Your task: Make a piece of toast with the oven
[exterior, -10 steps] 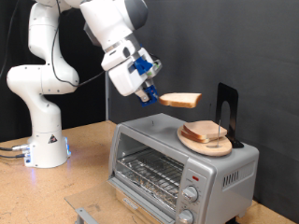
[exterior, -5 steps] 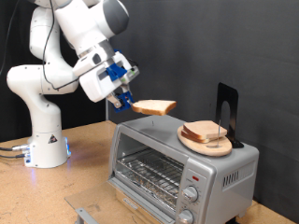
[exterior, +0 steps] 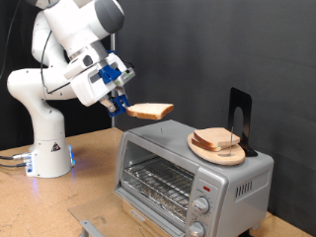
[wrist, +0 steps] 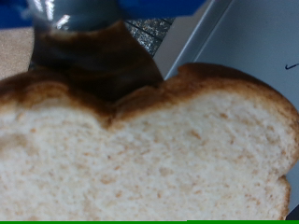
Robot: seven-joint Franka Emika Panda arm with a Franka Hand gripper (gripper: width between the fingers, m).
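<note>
Gripper (exterior: 121, 107) clamped on the piece of toast (exterior: 150, 112), held level above the oven (exterior: 188, 168), door open.

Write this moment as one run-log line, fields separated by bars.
gripper: shut on piece of toast | toast: in air above oven | oven door: open | other slices: on plate atop oven

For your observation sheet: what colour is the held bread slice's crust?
Dark brown crust around a pale face, clearest in the wrist view.

matt porous piece of toast (exterior: 151, 111), brushed metal oven (exterior: 194, 170)
</note>
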